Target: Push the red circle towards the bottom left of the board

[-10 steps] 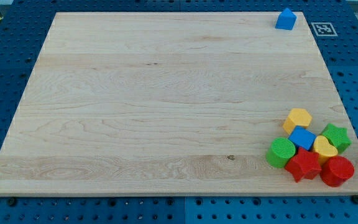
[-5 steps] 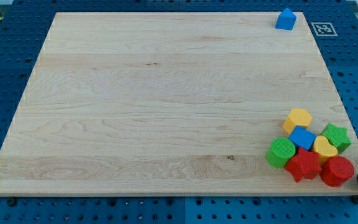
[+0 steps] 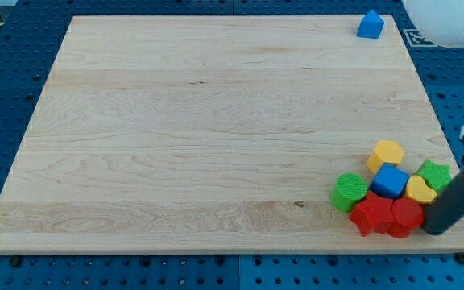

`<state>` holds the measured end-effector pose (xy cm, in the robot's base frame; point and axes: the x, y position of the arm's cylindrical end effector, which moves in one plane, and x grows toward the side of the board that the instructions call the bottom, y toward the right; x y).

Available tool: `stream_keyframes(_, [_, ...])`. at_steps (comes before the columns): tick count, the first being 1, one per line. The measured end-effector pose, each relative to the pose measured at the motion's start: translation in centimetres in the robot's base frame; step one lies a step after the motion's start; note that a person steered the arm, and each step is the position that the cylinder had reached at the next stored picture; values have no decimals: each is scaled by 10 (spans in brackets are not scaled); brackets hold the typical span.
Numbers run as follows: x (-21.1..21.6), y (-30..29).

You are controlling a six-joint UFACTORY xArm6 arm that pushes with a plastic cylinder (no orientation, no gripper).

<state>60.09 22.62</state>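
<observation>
The red circle (image 3: 407, 216) sits near the board's bottom right corner, in a tight cluster. My tip (image 3: 436, 230) is right against its right side, the dark rod rising to the view's right. A red star (image 3: 372, 213) touches the red circle on its left. A green circle (image 3: 350, 192) lies left of the star. A blue cube (image 3: 391, 180), a yellow heart-like block (image 3: 420, 189), a yellow hexagon (image 3: 387, 153) and a green star (image 3: 436, 174) sit above.
A blue block (image 3: 370, 25) with a pointed top stands at the board's top right corner. The wooden board (image 3: 200, 129) lies on a blue pegboard table. The arm's white body (image 3: 449, 20) shows at the view's top right.
My rod has come in from the view's right edge and pushed the red circle to the left. The red star and green circle have shifted left with it.
</observation>
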Motion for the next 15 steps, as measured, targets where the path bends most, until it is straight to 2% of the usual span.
stream_keyframes(4, [0, -65])
stream_keyframes(6, [-13, -103])
stream_keyframes(9, [-14, -80])
stream_keyframes(11, [18, -81])
stream_keyframes(14, [17, -248])
stream_keyframes(15, [17, -287])
